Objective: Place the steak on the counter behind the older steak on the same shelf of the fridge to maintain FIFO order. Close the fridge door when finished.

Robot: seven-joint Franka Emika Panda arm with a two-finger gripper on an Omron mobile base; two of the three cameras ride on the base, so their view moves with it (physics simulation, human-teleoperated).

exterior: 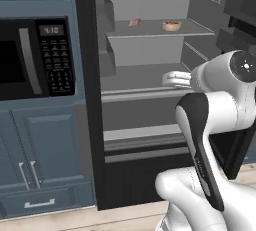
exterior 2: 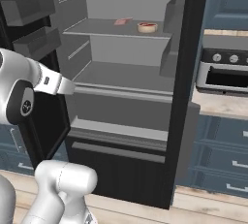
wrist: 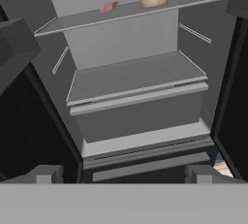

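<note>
The steak (exterior: pixel 134 22), a thin pink slab, lies on the top shelf (exterior: pixel 150 33) of the open fridge (exterior: pixel 145 80), left of and slightly behind the older steak (exterior: pixel 171 25) in its round tan dish. The gripper (wrist: pixel 124 174) hangs in front of the fridge, spread wide and empty. With placement apparently done, closing should follow: press each glossy black door (exterior 2: pixel 34 72) on its flat outer face, clear of the boxy grey bins.

The rendered light is even and soft, without a visible source or glare. The fridge (exterior: pixel 150 50) interior reads flat mid-grey with faint shading under the shelf (wrist: pixel 126 12). All three views look slightly soft and low-resolution, without edge distortion.
</note>
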